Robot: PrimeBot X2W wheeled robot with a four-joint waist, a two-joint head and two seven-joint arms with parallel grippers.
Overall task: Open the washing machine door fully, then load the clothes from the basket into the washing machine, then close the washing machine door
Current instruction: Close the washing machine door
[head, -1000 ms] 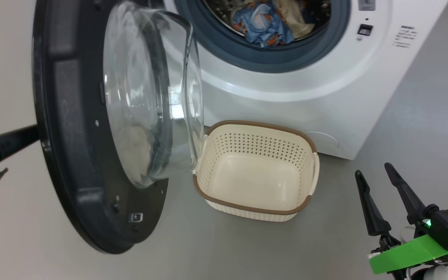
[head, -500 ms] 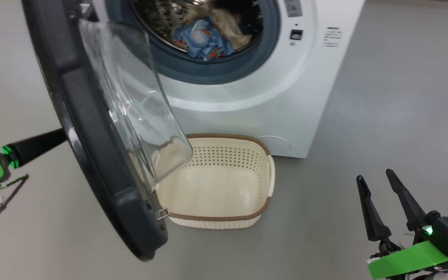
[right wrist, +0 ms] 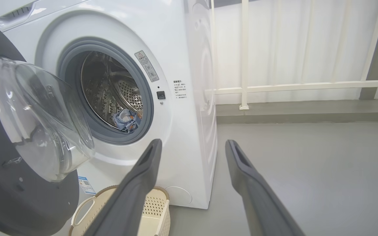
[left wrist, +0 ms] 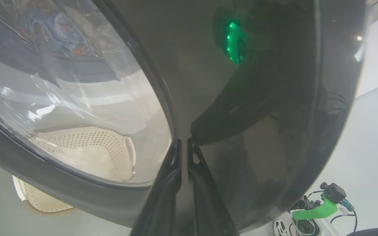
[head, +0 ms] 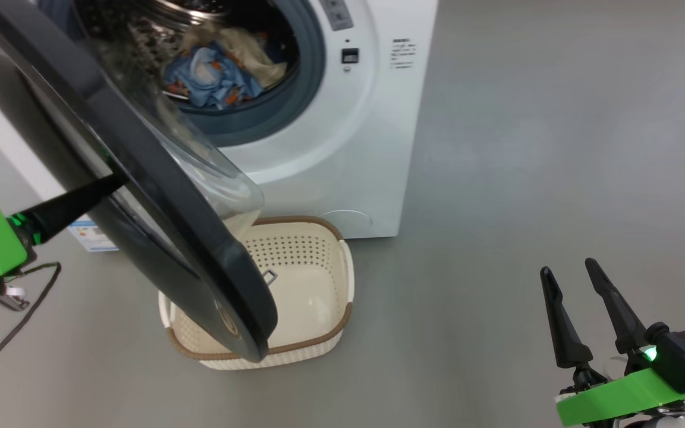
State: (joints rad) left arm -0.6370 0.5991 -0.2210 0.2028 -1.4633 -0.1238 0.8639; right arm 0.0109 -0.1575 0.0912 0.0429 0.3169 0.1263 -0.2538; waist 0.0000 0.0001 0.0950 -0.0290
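The edge of the washing machine door (head: 158,226) overhung the basket (head: 295,255); open floor (head: 527,148) lay rightward. Our left gripper (left wrist: 183,144), fingers together, touched the door's outer face; our right gripper (head: 567,266) stood wide, empty. The clothes (head: 211,74) lay in the drum (right wrist: 110,85).

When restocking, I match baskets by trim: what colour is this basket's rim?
Brown, woven-look, on the cream perforated basket; the head view shows it best.
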